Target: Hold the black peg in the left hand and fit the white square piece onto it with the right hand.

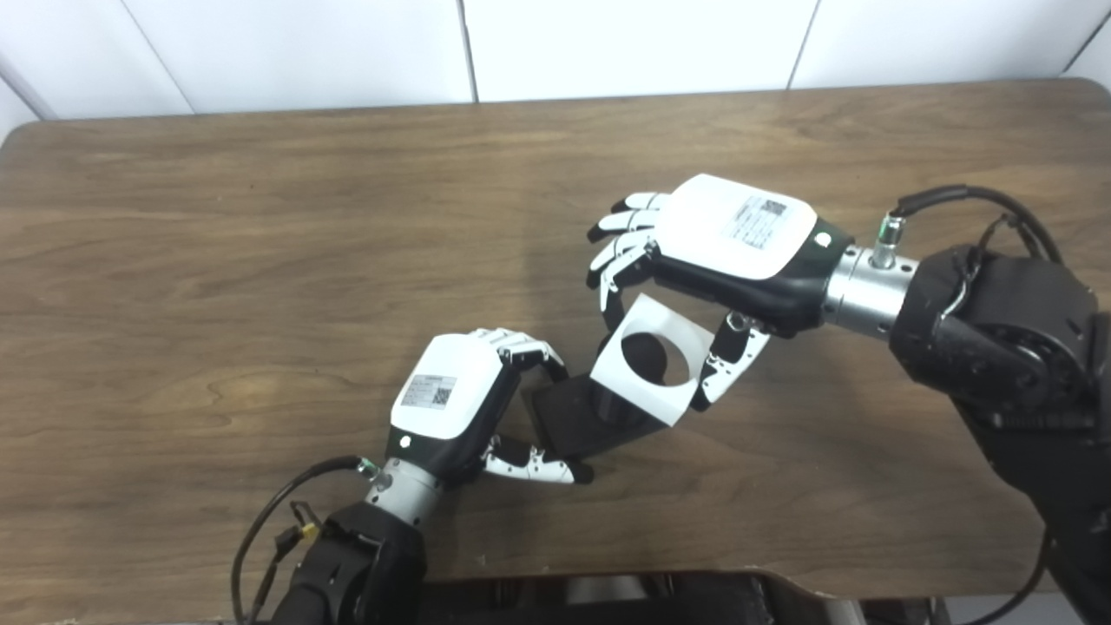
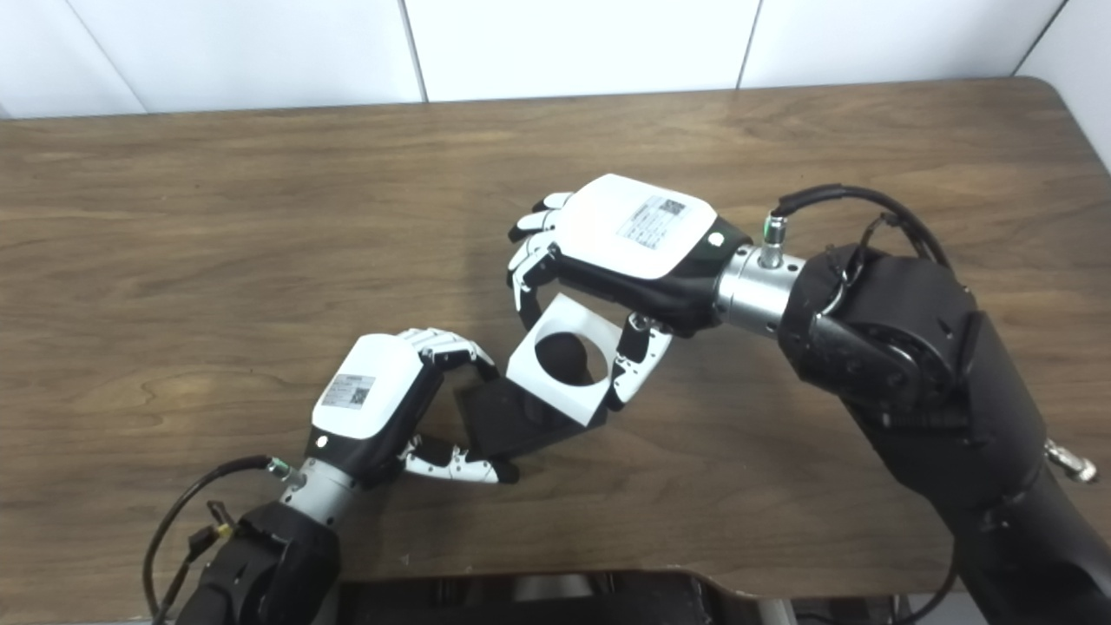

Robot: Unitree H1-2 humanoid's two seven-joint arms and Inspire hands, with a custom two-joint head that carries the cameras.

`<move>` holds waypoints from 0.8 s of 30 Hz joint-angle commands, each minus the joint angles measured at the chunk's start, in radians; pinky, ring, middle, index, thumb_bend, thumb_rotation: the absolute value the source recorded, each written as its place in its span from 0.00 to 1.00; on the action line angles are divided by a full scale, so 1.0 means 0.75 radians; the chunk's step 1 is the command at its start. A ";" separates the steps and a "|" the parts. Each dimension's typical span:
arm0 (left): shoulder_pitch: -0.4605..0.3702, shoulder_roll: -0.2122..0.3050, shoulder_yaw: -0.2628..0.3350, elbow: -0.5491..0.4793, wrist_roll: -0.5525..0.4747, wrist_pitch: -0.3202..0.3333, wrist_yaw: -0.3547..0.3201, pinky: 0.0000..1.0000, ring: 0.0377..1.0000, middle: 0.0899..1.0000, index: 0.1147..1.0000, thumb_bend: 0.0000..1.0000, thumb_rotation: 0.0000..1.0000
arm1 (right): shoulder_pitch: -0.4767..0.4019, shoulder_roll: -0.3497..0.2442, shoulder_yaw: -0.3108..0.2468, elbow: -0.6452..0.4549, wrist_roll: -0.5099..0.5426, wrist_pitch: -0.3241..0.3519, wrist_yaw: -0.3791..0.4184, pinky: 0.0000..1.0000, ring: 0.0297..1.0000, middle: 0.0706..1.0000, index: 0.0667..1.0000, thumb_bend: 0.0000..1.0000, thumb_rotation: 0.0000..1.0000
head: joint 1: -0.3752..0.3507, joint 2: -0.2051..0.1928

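Observation:
My left hand (image 1: 473, 401) is shut on the black peg piece (image 1: 573, 421), gripping its flat black base at the near middle of the table. My right hand (image 1: 712, 252) is shut on the white square piece (image 1: 651, 358), held tilted between fingers and thumb. The square's round hole sits over the black peg, whose rounded top shows through the hole (image 2: 562, 356). The square's lower edge overlaps the black base. The same scene shows in the right eye view, with the left hand (image 2: 382, 408) and right hand (image 2: 621, 252).
The wooden table (image 1: 217, 260) spreads wide to the left and back. A white panelled wall (image 1: 608, 43) stands behind the far edge. The near table edge (image 1: 694, 577) runs just below both arms.

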 commanded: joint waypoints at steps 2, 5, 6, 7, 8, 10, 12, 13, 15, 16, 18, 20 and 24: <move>-0.020 -0.004 -0.009 -0.024 0.008 0.002 -0.008 0.74 0.73 0.65 0.42 0.52 0.05 | -0.019 0.015 -0.006 0.003 -0.021 -0.042 -0.054 0.93 0.90 0.76 0.45 0.52 0.13 | 0.001 0.002; -0.019 -0.006 -0.011 -0.025 0.005 0.005 -0.009 0.74 0.73 0.65 0.42 0.52 0.05 | -0.017 0.027 0.002 0.016 -0.042 -0.053 -0.054 0.94 0.90 0.76 0.45 0.52 0.13 | 0.001 0.002; -0.019 -0.007 -0.011 -0.024 0.006 0.006 -0.008 0.74 0.73 0.65 0.42 0.52 0.05 | -0.017 0.029 0.003 0.019 -0.047 -0.056 -0.056 0.94 0.90 0.76 0.45 0.52 0.13 | 0.001 0.002; -0.020 -0.008 -0.012 -0.023 0.008 0.006 -0.008 0.74 0.73 0.65 0.42 0.52 0.05 | -0.016 0.031 0.003 0.021 -0.051 -0.059 -0.058 0.94 0.90 0.76 0.45 0.52 0.13 | 0.003 0.001; -0.020 -0.009 -0.013 -0.024 0.008 0.008 -0.010 0.74 0.73 0.65 0.42 0.52 0.05 | -0.016 0.034 0.003 0.025 -0.054 -0.062 -0.059 0.95 0.90 0.76 0.45 0.52 0.13 | 0.004 0.001; -0.019 -0.011 -0.013 -0.025 0.008 0.010 -0.011 0.74 0.73 0.65 0.42 0.52 0.05 | -0.014 0.038 0.004 0.032 -0.056 -0.065 -0.062 0.95 0.90 0.76 0.45 0.52 0.13 | 0.009 0.001; -0.019 -0.011 -0.014 -0.023 0.009 0.009 -0.008 0.74 0.73 0.65 0.42 0.52 0.05 | -0.011 0.042 0.005 0.038 -0.056 -0.068 -0.065 0.95 0.90 0.76 0.45 0.52 0.13 | 0.011 0.001; -0.019 -0.012 -0.013 -0.022 0.007 0.008 -0.006 0.74 0.73 0.65 0.42 0.52 0.05 | -0.008 0.044 0.006 0.040 -0.054 -0.069 -0.066 0.94 0.90 0.76 0.45 0.52 0.13 | 0.011 0.000; -0.019 -0.013 -0.012 -0.020 0.005 0.007 0.000 0.74 0.73 0.65 0.42 0.52 0.05 | -0.003 0.046 0.009 0.042 -0.051 -0.071 -0.068 0.94 0.90 0.76 0.45 0.52 0.13 | 0.012 -0.002; -0.020 -0.014 -0.012 -0.018 0.005 0.007 0.001 0.74 0.73 0.65 0.42 0.52 0.05 | 0.000 0.047 0.012 0.044 -0.050 -0.075 -0.070 0.94 0.90 0.76 0.45 0.52 0.13 | 0.016 -0.003; -0.022 -0.015 -0.012 -0.017 0.007 0.010 -0.003 0.74 0.73 0.65 0.42 0.52 0.05 | 0.004 0.048 0.019 0.049 -0.049 -0.081 -0.076 0.93 0.90 0.76 0.45 0.52 0.13 | 0.018 -0.002; -0.024 -0.019 -0.014 -0.019 0.006 0.016 -0.011 0.74 0.73 0.65 0.42 0.51 0.05 | 0.011 0.049 0.027 0.059 -0.048 -0.092 -0.087 0.93 0.90 0.75 0.45 0.52 0.13 | 0.023 -0.002; -0.023 -0.023 -0.014 -0.020 0.005 0.015 -0.006 0.74 0.73 0.65 0.42 0.51 0.05 | 0.022 0.052 0.033 0.071 -0.040 -0.099 -0.104 0.93 0.90 0.75 0.45 0.52 0.13 | 0.026 0.000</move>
